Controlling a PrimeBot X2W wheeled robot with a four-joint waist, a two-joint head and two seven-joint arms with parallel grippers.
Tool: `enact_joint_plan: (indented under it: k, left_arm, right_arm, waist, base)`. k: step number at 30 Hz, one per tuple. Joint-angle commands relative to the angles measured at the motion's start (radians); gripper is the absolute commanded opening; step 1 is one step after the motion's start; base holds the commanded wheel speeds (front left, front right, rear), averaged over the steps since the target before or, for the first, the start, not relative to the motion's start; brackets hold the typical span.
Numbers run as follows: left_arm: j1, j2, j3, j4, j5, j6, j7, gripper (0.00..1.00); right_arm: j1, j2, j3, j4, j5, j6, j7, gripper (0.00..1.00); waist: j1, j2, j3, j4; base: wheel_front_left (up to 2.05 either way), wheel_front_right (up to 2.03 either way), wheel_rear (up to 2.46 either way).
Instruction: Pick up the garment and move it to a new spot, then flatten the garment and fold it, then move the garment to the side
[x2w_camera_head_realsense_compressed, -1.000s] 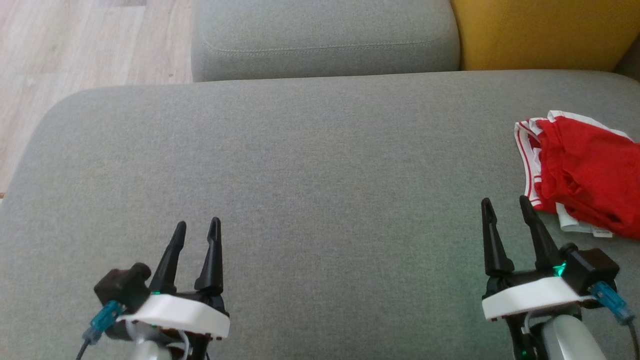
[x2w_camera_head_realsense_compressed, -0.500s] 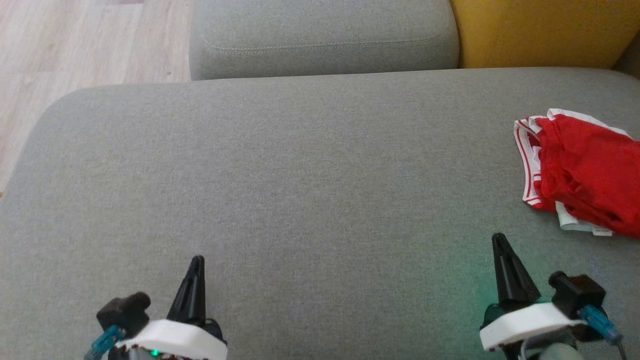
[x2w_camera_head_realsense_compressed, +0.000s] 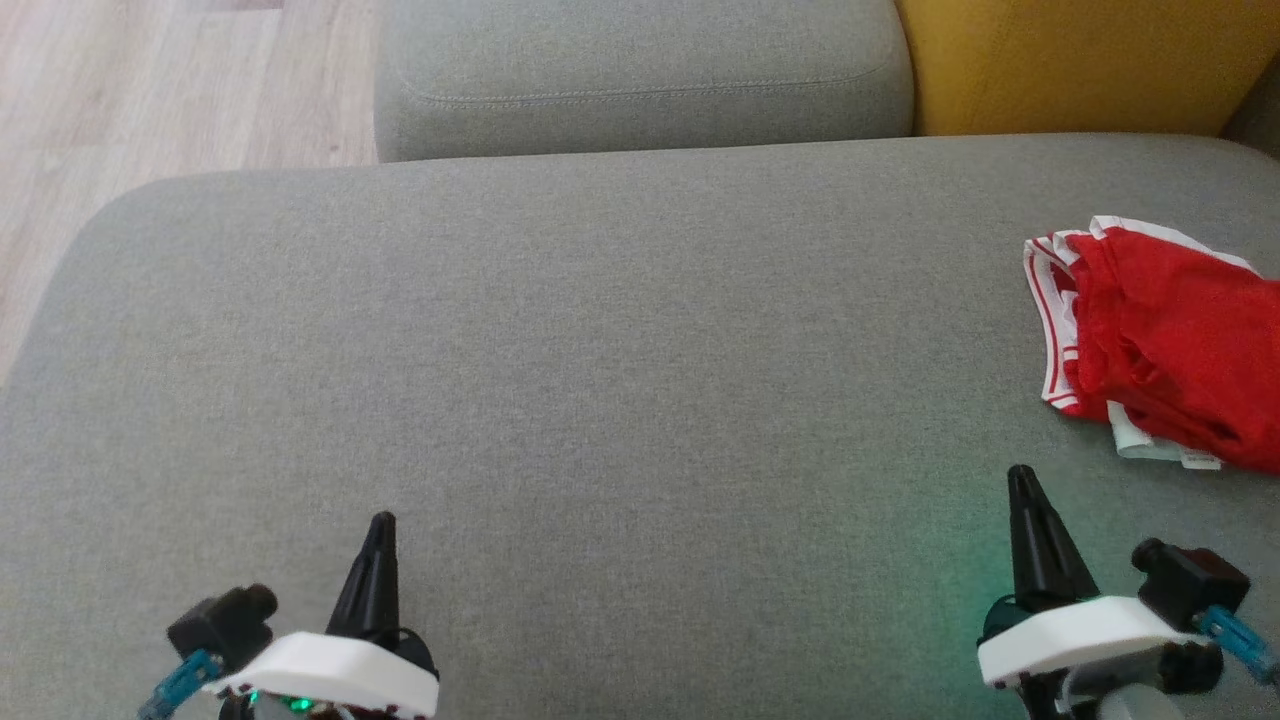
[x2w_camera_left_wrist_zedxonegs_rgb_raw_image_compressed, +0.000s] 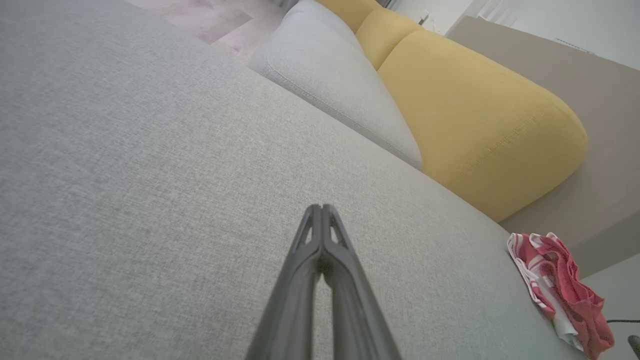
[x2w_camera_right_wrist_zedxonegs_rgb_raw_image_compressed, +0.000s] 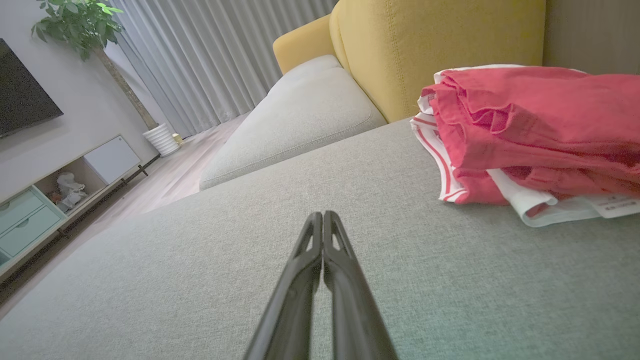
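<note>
L gripper (x2w_camera_head_realsense_compressed: 381, 525) sits at lower left of head view, fingers pressed together into one dark spike pointing up the frame, tilted slightly right; white L housing (x2w_camera_head_realsense_compressed: 330, 675) below it w/ a green light; R gripper (x2w_camera_head_realsense_compressed: 1022, 480) at lower right, likewise closed (in both wrist views the tips meet, w/ a thin slit further down), leaning a little left; white R housing (x2w_camera_head_realsense_compressed: 1080, 635) beneath; both empty.
</note>
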Motion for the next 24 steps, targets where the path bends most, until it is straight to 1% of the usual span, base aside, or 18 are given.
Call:
enact_joint_plan:
  k: [1, 24]
  left_arm:
    - [-0.054, 0.006, 0.022, -0.031, -0.019, -0.008, 0.002, 0.0]
    - [-0.081, 0.011, 0.073, -0.032, -0.242, -0.019, 0.067, 0.0]
  right_arm:
    - [-0.049, 0.0, -0.006, -0.036, 0.024, 0.0, 0.004, 0.0]
    - [-0.068, 0.003, -0.04, -0.046, 0.291, 0.0, 0.07, 0.0]
  waist:
    - [0.0, 0.0, 0.0, 0.0]
    - [0.0, 0.0, 0.0, -0.009]
  base:
    - [0.0, 0.0, 0.0]
    - [0.0, 0.0, 0.0]
